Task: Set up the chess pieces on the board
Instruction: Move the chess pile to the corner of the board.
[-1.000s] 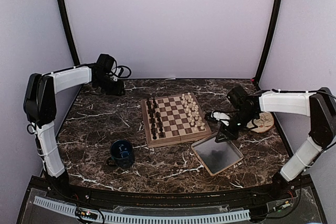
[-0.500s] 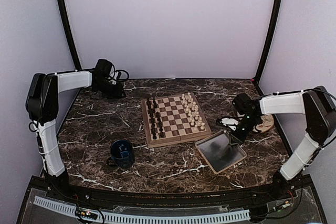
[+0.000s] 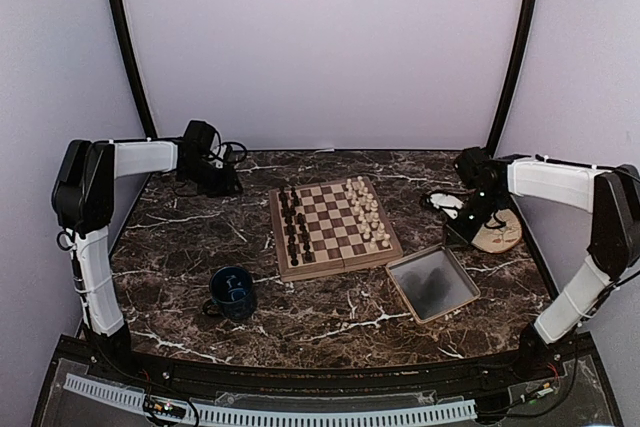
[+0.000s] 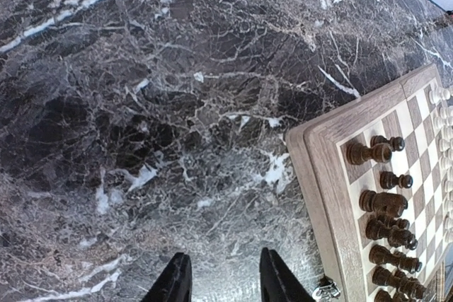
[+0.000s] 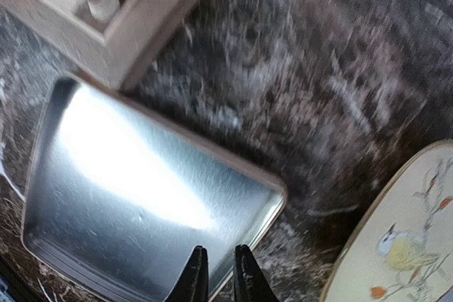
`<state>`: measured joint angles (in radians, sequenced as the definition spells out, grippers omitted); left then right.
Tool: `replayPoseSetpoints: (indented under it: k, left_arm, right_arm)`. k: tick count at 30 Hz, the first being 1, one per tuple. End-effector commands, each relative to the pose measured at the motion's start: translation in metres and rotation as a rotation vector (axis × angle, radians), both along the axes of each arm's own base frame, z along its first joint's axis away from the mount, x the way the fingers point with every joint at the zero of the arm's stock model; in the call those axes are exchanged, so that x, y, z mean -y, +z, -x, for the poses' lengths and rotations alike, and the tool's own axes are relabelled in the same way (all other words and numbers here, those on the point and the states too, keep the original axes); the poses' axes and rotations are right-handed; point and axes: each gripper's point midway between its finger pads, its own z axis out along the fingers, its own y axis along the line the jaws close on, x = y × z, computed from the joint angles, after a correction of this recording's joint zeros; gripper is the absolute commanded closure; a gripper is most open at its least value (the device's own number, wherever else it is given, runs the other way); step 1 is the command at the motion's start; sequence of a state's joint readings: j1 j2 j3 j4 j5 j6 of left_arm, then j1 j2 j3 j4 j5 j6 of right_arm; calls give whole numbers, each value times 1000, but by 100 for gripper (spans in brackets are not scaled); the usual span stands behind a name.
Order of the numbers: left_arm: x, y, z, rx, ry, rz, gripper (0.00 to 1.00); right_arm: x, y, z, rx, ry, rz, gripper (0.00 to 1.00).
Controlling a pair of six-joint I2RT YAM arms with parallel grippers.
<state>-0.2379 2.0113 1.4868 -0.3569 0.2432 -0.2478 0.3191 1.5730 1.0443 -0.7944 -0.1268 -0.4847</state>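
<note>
The board (image 3: 335, 259) lies mid-table with dark chess pieces (image 3: 293, 227) along its left side and cream-white chess pieces (image 3: 368, 212) along its right. The left wrist view shows the board's corner (image 4: 327, 175) and dark pieces (image 4: 379, 152) at the right. My left gripper (image 3: 228, 183) hovers at the back left, off the board; it (image 4: 225, 282) is open, with bare marble between the fingers. My right gripper (image 3: 465, 227) hangs between board and plate. It (image 5: 218, 277) shows a narrow gap, nothing held, over the tray's corner.
A grey metal tray (image 3: 432, 282) (image 5: 141, 189) lies right of the board's near corner. A round beige plate with a bird (image 3: 497, 232) (image 5: 396, 245) sits at the right edge. A blue mug (image 3: 232, 292) stands front left of the board.
The tray has slid right and turned. My right gripper closed, then parted again, and drew back toward the plate. The left gripper sank slightly toward the table.
</note>
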Motion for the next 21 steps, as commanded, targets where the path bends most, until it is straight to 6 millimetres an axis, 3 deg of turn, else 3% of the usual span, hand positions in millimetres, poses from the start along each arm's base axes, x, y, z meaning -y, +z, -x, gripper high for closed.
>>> replayPoseSetpoints:
  k: [1,6,12,16,20,21]
  left_arm:
    - [9,-7,15,-47,-12,45,66]
    - [18,-8,27,-60,-33,57,68]
    - [19,-5,36,-58,-43,54,69]
    - [17,0,40,-44,-41,48,69]
    - [17,3,40,-32,-41,46,70]
    - [16,2,39,-31,-40,45,70]
  right_arm:
    - [-37,35,-31,24,10,-175,84]
    - [-66,34,-61,-12,-10,-292,83]
    - [-71,6,-59,-83,-26,-299,82]
    - [-76,1,-36,-100,23,-300,82]
    - [-102,7,6,-89,203,-293,82]
    - [-105,1,22,-107,242,-276,82]
